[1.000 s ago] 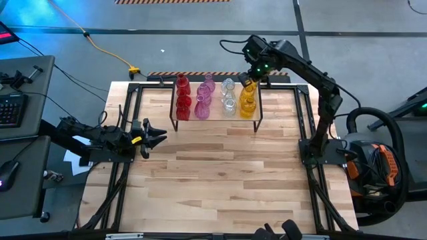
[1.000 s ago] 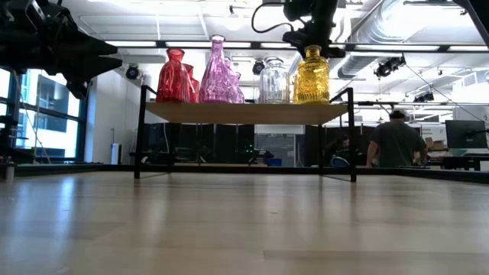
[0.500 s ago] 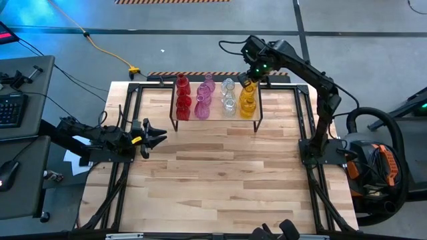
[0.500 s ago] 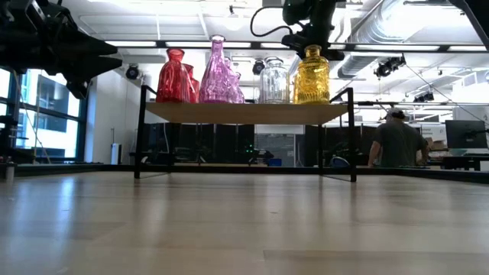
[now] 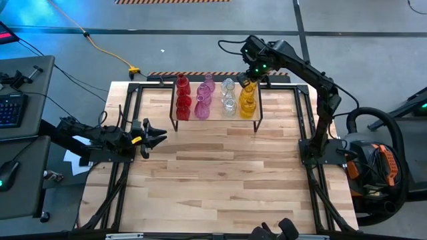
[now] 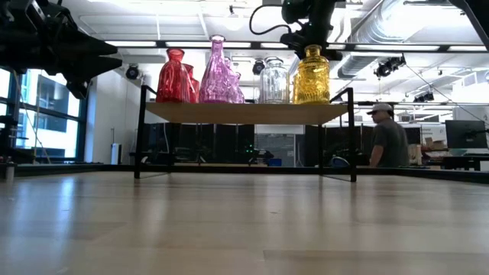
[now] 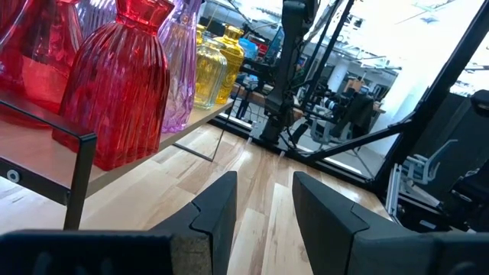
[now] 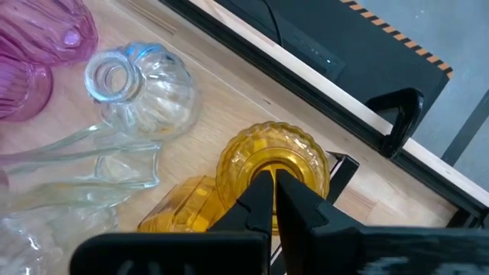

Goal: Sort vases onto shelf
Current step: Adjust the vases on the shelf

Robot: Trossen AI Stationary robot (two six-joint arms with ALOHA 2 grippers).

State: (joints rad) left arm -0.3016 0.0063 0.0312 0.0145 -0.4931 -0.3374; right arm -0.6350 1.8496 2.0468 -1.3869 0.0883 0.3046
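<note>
The shelf (image 5: 215, 121) (image 6: 244, 112) stands at the table's far side. On it, several glass vases stand in rows by colour: red (image 5: 183, 101), pink (image 5: 203, 103), clear (image 5: 229, 100) and yellow (image 5: 247, 105). My right gripper (image 5: 247, 83) (image 6: 309, 43) (image 8: 273, 191) is directly above the far yellow vase (image 8: 271, 153) (image 6: 312, 76), its fingers shut together at the vase's mouth. My left gripper (image 5: 160, 138) (image 7: 263, 206) hovers open at the table's left edge, pointing toward the shelf and touching nothing. My right gripper comes from above, pointing down, onto the mouth of the far yellow vase. The fingers are shut together at the middle of the mouth, with no rim wall between them. The vase stands upright with its base on the shelf plank.
The broad wooden tabletop (image 5: 220, 180) lies bare in front of the shelf. Black frame rails (image 5: 127, 120) run along the table's left and right sides. The clear vases (image 8: 145, 84) stand close beside the yellow ones. A person (image 6: 388, 141) is in the room beyond.
</note>
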